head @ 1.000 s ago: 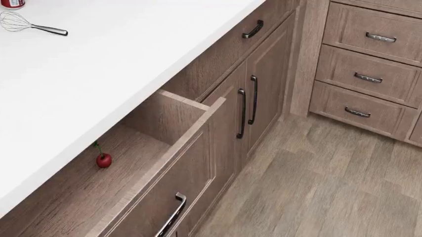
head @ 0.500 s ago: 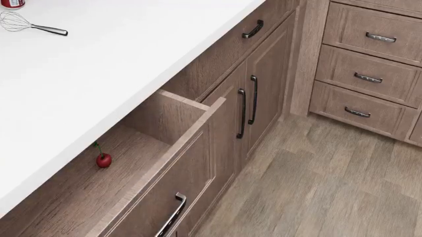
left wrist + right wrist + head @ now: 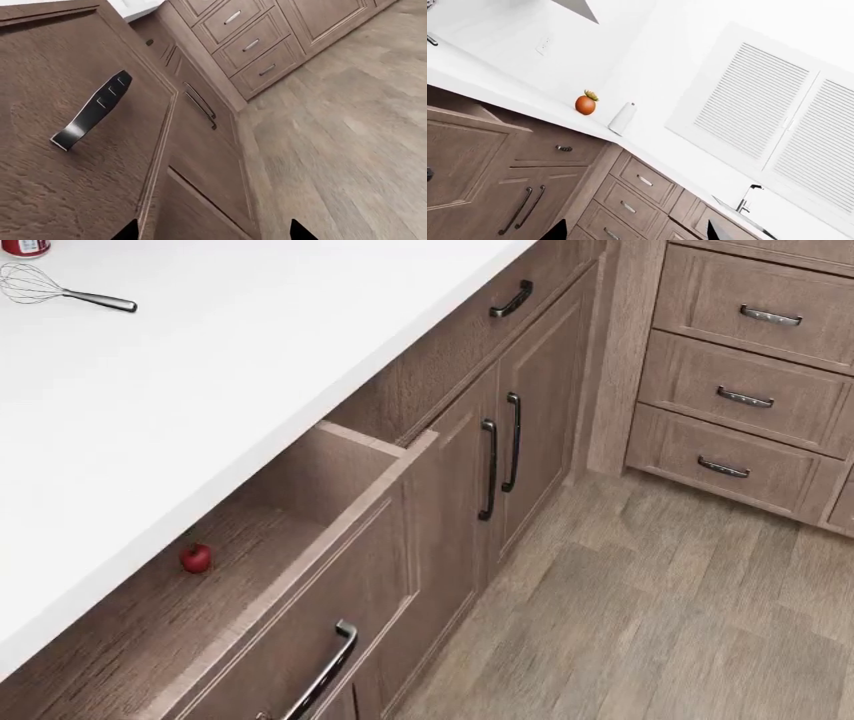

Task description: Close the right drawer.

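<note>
While the right drawer stands partly pulled out from under the worktop, the scene reads so, from left to right in the head view:

Whisk (image 3: 60, 290): lies on the white worktop (image 3: 267, 350) at its far left, handle toward the right.

Red container (image 3: 24, 246): only its lower edge shows, at the top left corner above the whisk.

Cherry (image 3: 196, 558): small and red, on the drawer's floor, close under the worktop's edge.

Right drawer (image 3: 340, 540): open, its box reaching out from the cabinet below the worktop; the recessed-panel front faces the floor side, with the dark bar handle (image 3: 320, 672) low on it. From the left wrist the same front (image 3: 73, 165) fills the near side, its handle (image 3: 92, 111) seen close.

Cabinet doors (image 3: 514, 430): shut, just beyond the drawer, two vertical handles side by side.

Small drawer above the doors (image 3: 511, 298): shut, one curved handle.

Three stacked drawers (image 3: 747, 390): shut, at the far right, across the corner.

Floor (image 3: 667, 620): wood planks, right of the cabinets.

Left gripper (image 3: 212, 232): two dark fingertips show well apart at the frame's edge, nothing between them, near the drawer front.

Right gripper (image 3: 632, 231): two dark tips likewise apart, holding nothing, facing the counter with an orange fruit (image 3: 586, 104) and a white roll (image 3: 622, 118).
</note>
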